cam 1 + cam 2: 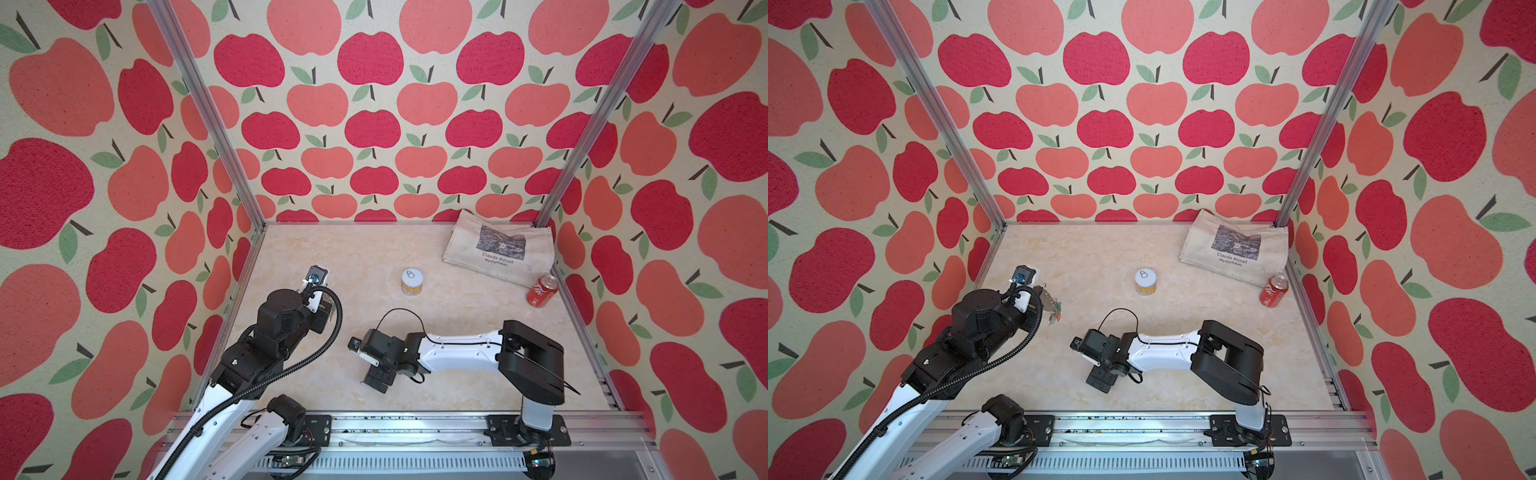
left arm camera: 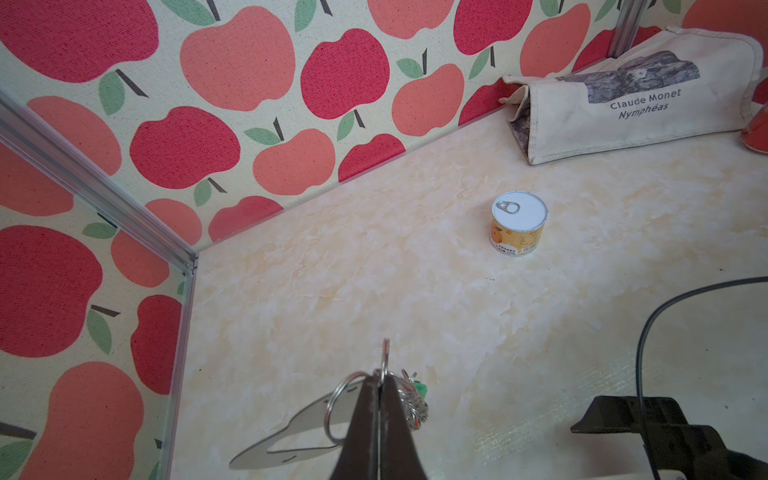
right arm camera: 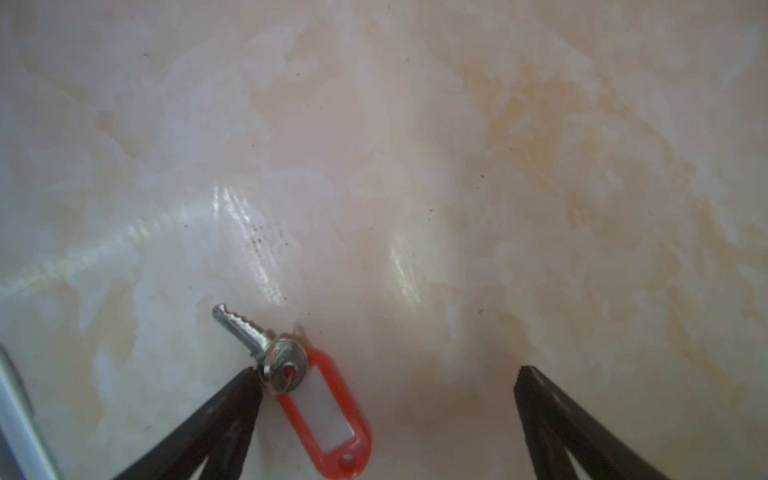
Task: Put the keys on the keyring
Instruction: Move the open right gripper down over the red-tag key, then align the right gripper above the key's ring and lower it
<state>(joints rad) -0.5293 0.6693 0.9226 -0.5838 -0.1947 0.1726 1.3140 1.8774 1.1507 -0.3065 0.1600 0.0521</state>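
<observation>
My left gripper [image 2: 380, 380] is shut on a metal ring of the keyring [image 2: 291, 432], a flat grey plate with a handle slot that hangs above the table. A bunch of rings and a green-tagged key [image 2: 422, 390] hang on its far side. In a top view the keyring [image 1: 1052, 305] shows just beyond the left wrist. A silver key with a red tag [image 3: 320, 407] lies flat on the table. My right gripper [image 3: 388, 374] stands open over it, with one fingertip [image 3: 251, 380] right against the key's head. The right gripper [image 1: 376, 380] points down at mid-table.
A small pull-tab tin [image 1: 412, 282] stands mid-table. A cream tote bag [image 1: 498, 249] lies in the back right corner, with a red soda can [image 1: 542, 291] beside it at the right wall. Apple-print walls close in three sides.
</observation>
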